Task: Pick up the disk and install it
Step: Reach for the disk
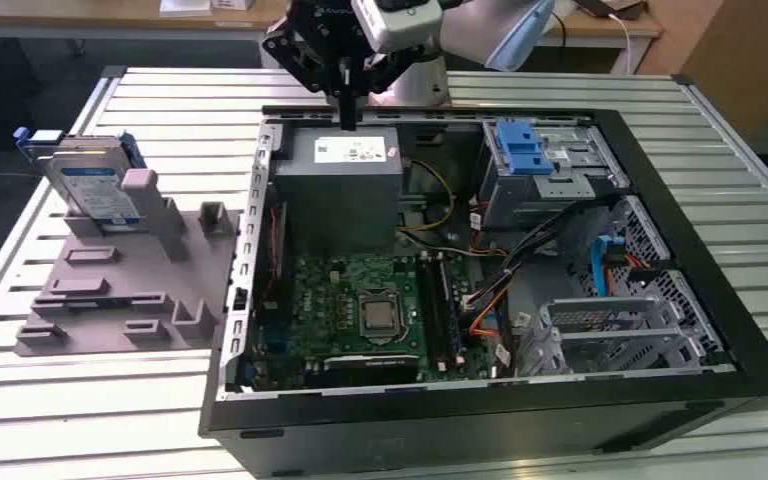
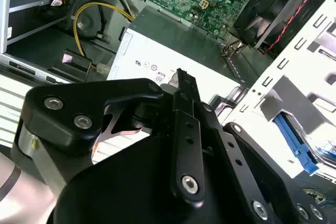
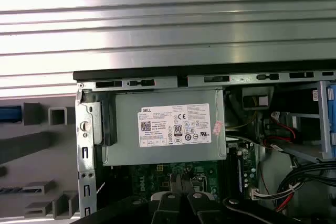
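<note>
The disk (image 1: 91,190), silver-grey with a white-and-blue label and blue rails, stands upright in a grey moulded holder (image 1: 131,290) at the exterior view's left, beside the open computer case (image 1: 704,385). My gripper (image 1: 347,120) hangs over the case's far edge, just above the grey power-supply box (image 1: 337,175), well away from the disk. Its black fingers (image 2: 181,77) are pressed together with nothing between them. In the first wrist view the gripper (image 3: 181,181) points down over the motherboard edge, below the power-supply box (image 3: 163,127).
A grey metal cage with a blue latch (image 1: 544,160) sits in the case's far corner at the exterior view's right. The motherboard (image 1: 357,310), cables (image 1: 491,300) and more drive bays (image 1: 624,320) fill the case. The slatted metal table (image 1: 37,400) surrounds it.
</note>
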